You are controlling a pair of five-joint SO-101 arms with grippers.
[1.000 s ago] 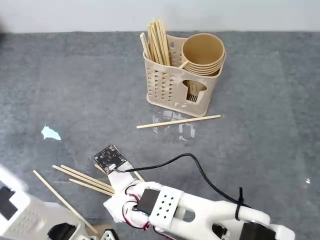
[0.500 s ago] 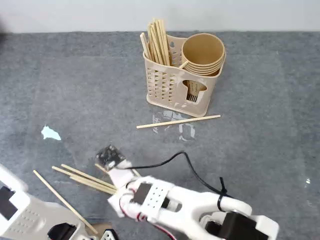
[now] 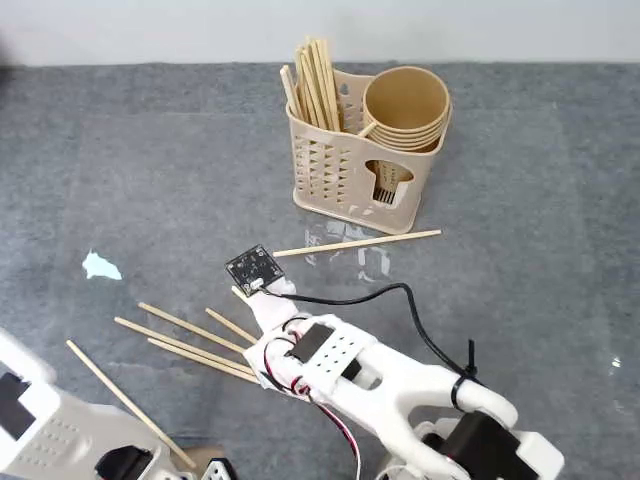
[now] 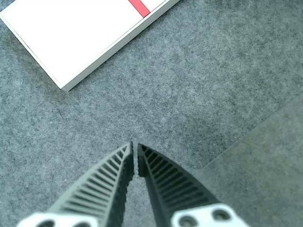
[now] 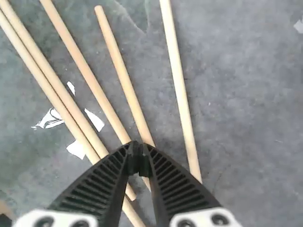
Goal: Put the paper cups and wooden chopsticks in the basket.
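The beige basket (image 3: pixel 345 185) at the back holds stacked paper cups (image 3: pixel 405 100) and a bundle of wooden chopsticks (image 3: pixel 315 80). One chopstick (image 3: pixel 357 243) lies just in front of it. Several loose chopsticks (image 3: pixel 185 345) are fanned out on the mat at the front left, and another (image 3: pixel 125 400) lies nearer the edge. My right arm (image 3: pixel 320 355) is over this fan. My right gripper (image 5: pixel 138 150) is shut, its tips low over one of the chopsticks (image 5: pixel 120 80); I cannot tell if it pinches it. My left gripper (image 4: pixel 135 149) is shut over bare mat.
A grey mat (image 3: pixel 520 260) covers the table. A light blue scrap (image 3: pixel 100 266) lies at the left. Small white paper scraps (image 5: pixel 49 118) sit among the chopsticks. A white board with a red stripe (image 4: pixel 80 33) lies beyond my left gripper. The left arm's base (image 3: pixel 50 440) stands at the front left corner.
My right arm has moved away from the front edge toward the basket. The loose chopsticks have shifted and spread into a wider fan. The left arm has kept still.
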